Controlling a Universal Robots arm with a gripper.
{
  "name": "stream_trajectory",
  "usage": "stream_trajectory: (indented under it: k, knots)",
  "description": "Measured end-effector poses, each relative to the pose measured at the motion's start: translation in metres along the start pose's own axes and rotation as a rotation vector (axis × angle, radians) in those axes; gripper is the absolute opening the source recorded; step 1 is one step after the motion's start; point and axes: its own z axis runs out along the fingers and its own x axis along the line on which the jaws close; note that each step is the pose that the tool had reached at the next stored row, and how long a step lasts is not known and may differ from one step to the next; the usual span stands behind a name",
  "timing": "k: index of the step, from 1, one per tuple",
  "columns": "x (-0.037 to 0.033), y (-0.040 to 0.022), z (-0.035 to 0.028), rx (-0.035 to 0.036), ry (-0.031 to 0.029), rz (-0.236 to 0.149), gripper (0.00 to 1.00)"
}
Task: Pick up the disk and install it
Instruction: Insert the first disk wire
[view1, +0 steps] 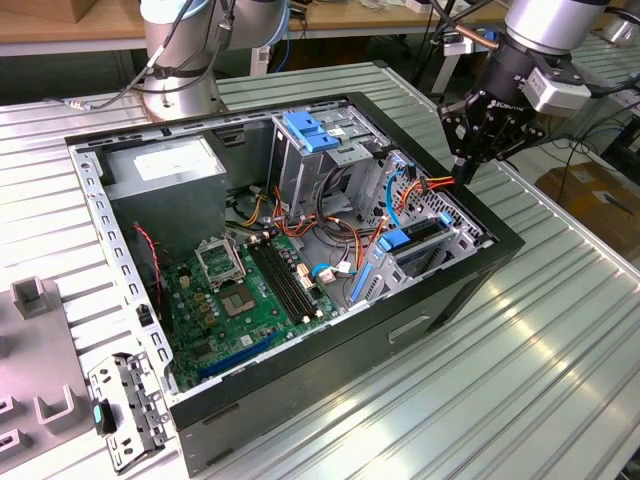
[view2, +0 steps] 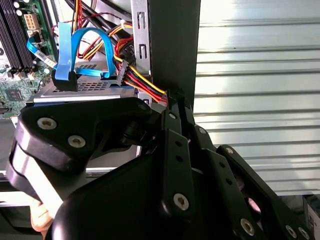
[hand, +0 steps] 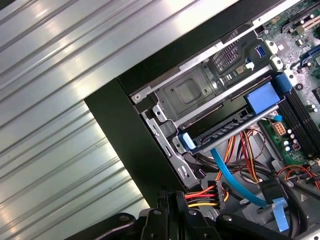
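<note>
Disk (view1: 410, 243): blue-framed, seated in the drive cage at the open case's (view1: 300, 420) right end in the exterior view; install looks largely done. Gripper (view1: 462, 172): above the case's far-right rim, fingers nearly closed, holding the red-yellow wire bundle.

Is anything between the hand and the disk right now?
Yes. The hand hangs over the rim of the case. Between it and the disk in its bay lie a red-yellow wire bundle and a looping blue cable, the wires held in the fingertips, the blue cable close to them.
</note>
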Motion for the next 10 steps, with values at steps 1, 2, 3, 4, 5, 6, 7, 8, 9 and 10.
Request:
stream_trajectory:
  k: [1, 2, 3, 4, 5, 6, 7, 8, 9, 10]
  knots:
    - [-0.001, 0.0006, -0.0001, 0.0, 0.0, 0.0, 0.17]
    - [-0.0021, 0.0013, -0.0001, 0.0001, 0.0, 0.0, 0.17]
    - [-0.0044, 0.0027, -0.0001, 0.0001, -0.0001, 0.0, 0.17]
    - [-0.0069, 0.0043, -0.0002, 0.0002, -0.0001, 0.0, 0.17]
    - [-0.0088, 0.0055, -0.0003, 0.0002, -0.0002, 0.0, 0.17]
    - [-0.0096, 0.006, -0.0003, 0.0002, -0.0001, 0.0, 0.17]
    - [-0.0097, 0.0061, -0.0003, 0.0001, -0.0001, 0.003, 0.17]
    - [-0.0097, 0.0061, -0.0003, -0.0001, -0.0001, 0.006, 0.17]
    - [-0.0098, 0.0061, -0.0003, -0.0001, -0.0002, 0.007, 0.17]
    - [-0.0098, 0.0061, -0.0003, -0.0001, -0.0001, 0.007, 0.17]
